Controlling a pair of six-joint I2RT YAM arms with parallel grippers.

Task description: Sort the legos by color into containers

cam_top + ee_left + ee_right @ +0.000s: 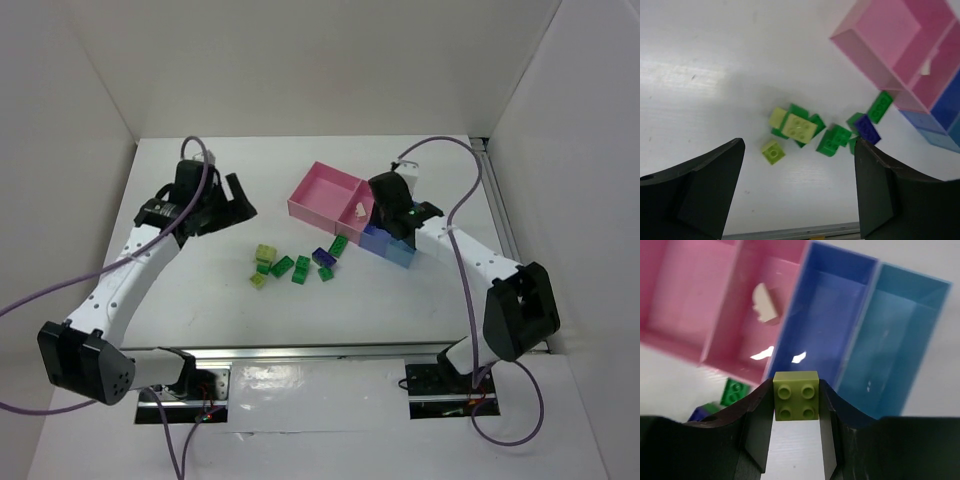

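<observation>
Right jaws: pinching yellow-green lego (796,401) between them | near blue bin (826,315)

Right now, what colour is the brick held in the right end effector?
The brick is yellow-green, clearest in the right wrist view.

white table (400,310) enclosed by plain white walls (300,60)

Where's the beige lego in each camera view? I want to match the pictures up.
Top external: the beige lego lies right of centre, inside the narrow pink bin.
Left wrist: at the right edge, upper part, in the same bin.
Right wrist: upper left of centre, again in that bin.
Shared landmark: the blue bin, joined to the narrow pink bin's side.
</observation>
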